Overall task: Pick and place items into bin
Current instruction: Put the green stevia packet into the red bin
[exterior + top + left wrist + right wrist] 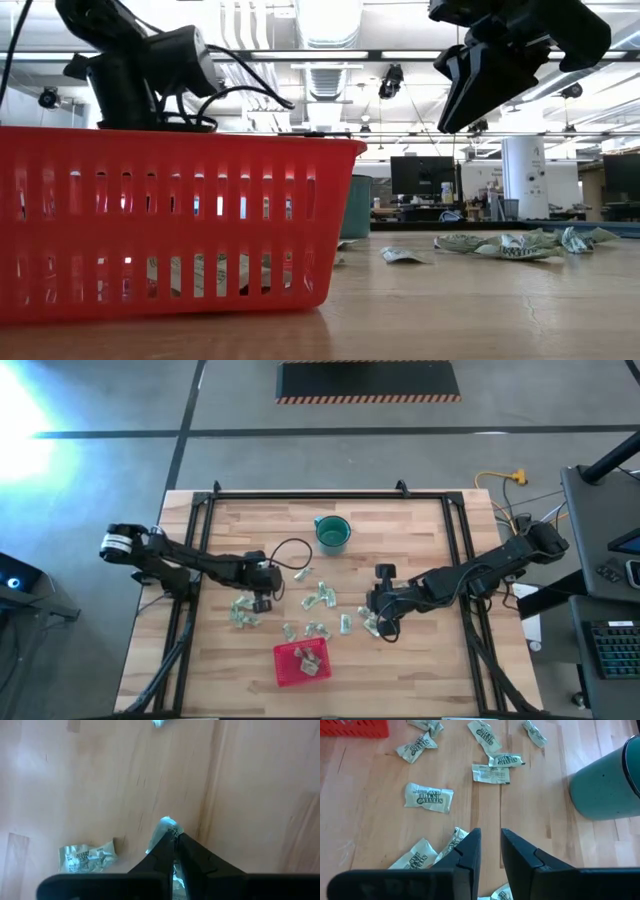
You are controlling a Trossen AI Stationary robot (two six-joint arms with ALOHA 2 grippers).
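Several small pale green packets point(320, 596) lie scattered on the wooden table between the arms, and a few lie in the red bin point(301, 664) at the table's near edge. My left gripper point(262, 603) is down at the table left of the scatter, shut on one packet point(167, 827). Another packet point(86, 857) lies flat beside it. My right gripper point(378, 622) hangs above the packets at the right of the scatter; its fingers point(469, 851) stand apart with bare wood showing between them. In the low view the bin point(170, 220) hides the left fingertips. My left gripper pinches a packet between its two fingertips, slanting down from above. A crumpled end of the packet point(169, 825) pokes out just past the tips, and more of it shows in the gap behind them point(176, 871). Whether it rests on the table I cannot tell.
A round teal cup point(332, 533) stands at the far middle of the table, right of a black cable loop point(290, 552). Black rails point(455, 540) run along the table's left, right and far sides. Bare wood lies near the front left and front right corners.
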